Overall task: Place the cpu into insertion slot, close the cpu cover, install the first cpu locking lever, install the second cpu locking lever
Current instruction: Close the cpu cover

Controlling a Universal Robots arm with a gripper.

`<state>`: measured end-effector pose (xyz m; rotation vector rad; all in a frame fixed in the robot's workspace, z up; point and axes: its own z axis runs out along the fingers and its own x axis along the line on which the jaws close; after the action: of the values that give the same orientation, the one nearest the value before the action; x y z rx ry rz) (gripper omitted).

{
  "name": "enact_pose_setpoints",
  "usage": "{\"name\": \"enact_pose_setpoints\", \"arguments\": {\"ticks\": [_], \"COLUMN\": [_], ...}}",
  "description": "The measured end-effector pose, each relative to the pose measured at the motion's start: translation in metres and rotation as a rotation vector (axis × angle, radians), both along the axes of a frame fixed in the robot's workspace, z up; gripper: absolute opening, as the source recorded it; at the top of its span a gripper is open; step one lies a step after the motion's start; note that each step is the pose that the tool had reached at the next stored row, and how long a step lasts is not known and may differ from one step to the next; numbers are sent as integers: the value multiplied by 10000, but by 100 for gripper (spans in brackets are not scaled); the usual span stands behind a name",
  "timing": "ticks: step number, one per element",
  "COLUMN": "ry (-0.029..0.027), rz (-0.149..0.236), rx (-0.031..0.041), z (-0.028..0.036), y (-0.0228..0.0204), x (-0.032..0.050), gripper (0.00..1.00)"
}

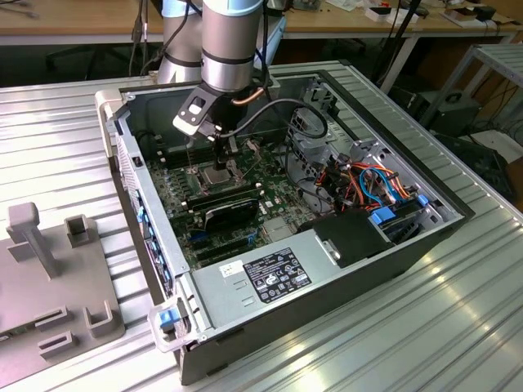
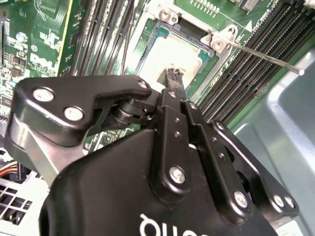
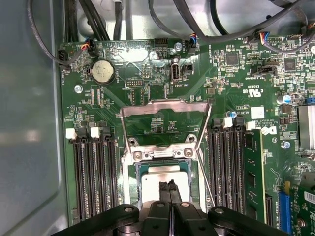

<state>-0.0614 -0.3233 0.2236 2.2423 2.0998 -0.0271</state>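
Inside an open computer case, the gripper points straight down with its two black fingers pressed together and nothing between them. Directly under the fingertips the cpu lies flat in the insertion slot; whether they touch it cannot be told. Just beyond the fingertips the cpu cover stands swung open. A thin locking lever angles out beside the fingers, and memory slots flank them

Part of the cpu is hidden by the gripper. The insertion slot is partly covered by it as well.
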Motion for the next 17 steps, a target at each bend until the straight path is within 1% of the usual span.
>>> {"name": "enact_pose_setpoints", "arguments": {"ticks": [1,6,8,12,15,17], "ry": [0,0,0,0,0,0], "rz": [0,40,468,491,491,491], "rx": [0,-1,-1,-2,-5,-17], "z": [16,52,53,73,117,168], "y": [0,0,0,0,0,1], "x": [0,0,0,0,0,0], "gripper": [11,11,11,11,11,11]}}
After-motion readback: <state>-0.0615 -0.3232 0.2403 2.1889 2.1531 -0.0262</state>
